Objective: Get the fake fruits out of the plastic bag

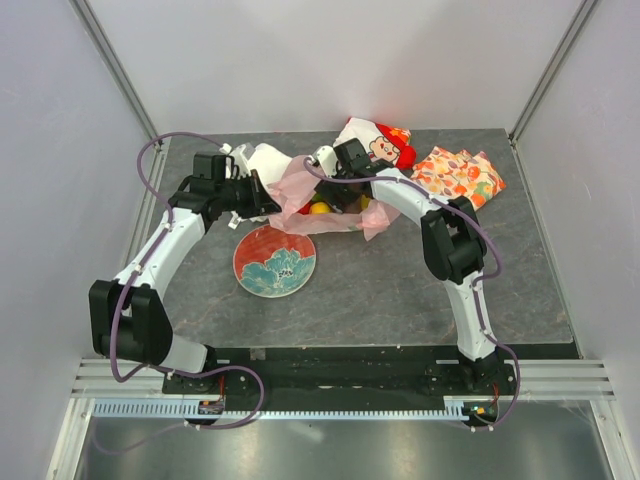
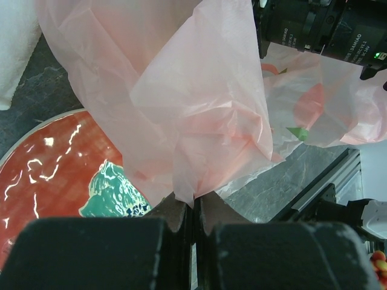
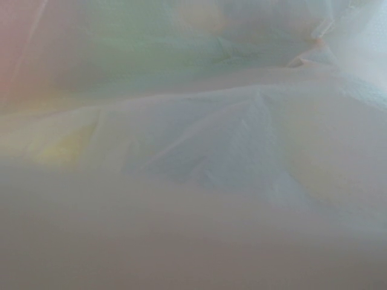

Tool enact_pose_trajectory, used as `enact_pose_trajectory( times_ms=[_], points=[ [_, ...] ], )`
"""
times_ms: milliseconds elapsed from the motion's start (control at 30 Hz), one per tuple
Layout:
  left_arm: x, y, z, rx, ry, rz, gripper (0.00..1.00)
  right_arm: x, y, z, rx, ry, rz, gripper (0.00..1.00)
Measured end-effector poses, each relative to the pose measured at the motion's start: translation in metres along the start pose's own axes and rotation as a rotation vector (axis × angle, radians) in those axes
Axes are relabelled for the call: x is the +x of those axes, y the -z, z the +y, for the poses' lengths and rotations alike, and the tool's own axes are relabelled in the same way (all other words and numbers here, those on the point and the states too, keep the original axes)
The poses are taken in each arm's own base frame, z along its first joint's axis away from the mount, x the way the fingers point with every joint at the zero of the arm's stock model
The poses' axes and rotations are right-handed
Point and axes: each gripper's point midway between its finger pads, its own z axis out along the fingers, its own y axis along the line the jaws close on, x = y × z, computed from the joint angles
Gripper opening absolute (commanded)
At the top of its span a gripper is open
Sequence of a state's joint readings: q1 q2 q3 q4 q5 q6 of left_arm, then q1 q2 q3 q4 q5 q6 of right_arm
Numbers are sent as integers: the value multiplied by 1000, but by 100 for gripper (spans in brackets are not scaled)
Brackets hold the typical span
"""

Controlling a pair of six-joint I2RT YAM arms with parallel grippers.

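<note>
1. Since the fake fruits (image 1: 320,208) show only as red, green and yellow-orange spots inside the plastic bag (image 1: 300,190), which lies crumpled near the middle of the table's far edge, I judge the step in hand to be reaching in for one.
2. My left gripper (image 2: 195,208) is clamped shut on a fold of the pink film. I'd hold that pinch high and taut so the mouth gapes toward the other arm.
3. My right gripper (image 1: 345,180) is buried in the bag from the far-right side, and I cannot tell whether its jaws stand wide or closed. I'd settle them around one fruit, free of film, before squeezing.
4. Only the overhead view shows the fruits and both arms. The left wrist view alone shows the pinch, with the red plate (image 2: 54,169) to the left of it. The right wrist view gives nothing but blurred film.
5. Farther out, the plate lies on the bag's near side. The cartoon-print cloth (image 1: 385,145) and the orange-patterned cloth (image 1: 458,175) lie toward the far-right corner.
</note>
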State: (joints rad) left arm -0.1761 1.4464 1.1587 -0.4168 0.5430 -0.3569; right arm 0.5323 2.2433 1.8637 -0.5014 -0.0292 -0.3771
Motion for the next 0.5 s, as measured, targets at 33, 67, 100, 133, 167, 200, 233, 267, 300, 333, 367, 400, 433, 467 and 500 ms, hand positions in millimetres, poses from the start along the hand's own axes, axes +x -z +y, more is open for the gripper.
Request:
enact_pose_trajectory(
  times_ms=[33, 67, 100, 133, 167, 200, 233, 267, 300, 333, 367, 400, 433, 467, 500],
  points=[
    [0, 0, 0, 1, 0, 1, 2, 0, 0, 0, 0, -4, 0, 85],
    [0, 0, 0, 2, 0, 1, 2, 0, 0, 0, 0, -8, 0, 86],
    [0, 0, -1, 4, 0, 1, 2, -1, 0, 0, 1, -12, -1, 85],
    [0, 0, -2, 8, 0, 2, 2, -2, 1, 0, 6, -14, -1, 82],
    [0, 0, -2, 9, 0, 3, 2, -3, 2, -1, 14, -16, -2, 77],
    [0, 0, -2, 10, -1, 2, 2, -6, 3, -2, 26, -17, -4, 68],
    [-1, 1, -2, 11, -2, 1, 2, -8, 3, -3, 33, -14, -6, 63],
    [-1, 1, -3, 12, -3, -1, 2, -10, 4, -3, 42, -13, -8, 56],
    [-2, 1, -4, 13, -4, -2, 2, -11, 5, -3, 50, -11, -9, 54],
    [-3, 1, -4, 15, -6, -4, 2, -12, 5, -3, 60, -10, -7, 52],
    [-4, 2, -5, 16, -7, -5, 2, -13, 6, -5, 71, -9, -6, 49],
    [-4, 2, -5, 17, -7, -6, 2, -14, 6, -5, 77, -6, -7, 44],
    [-5, 2, -5, 17, -8, -7, 2, -14, 6, -5, 85, -4, -6, 42],
    [-5, 2, -5, 18, -8, -8, 2, -15, 6, -5, 90, -1, -6, 37],
    [-5, 2, -6, 18, -9, -8, 2, -15, 6, -6, 94, 0, -4, 34]
  ],
)
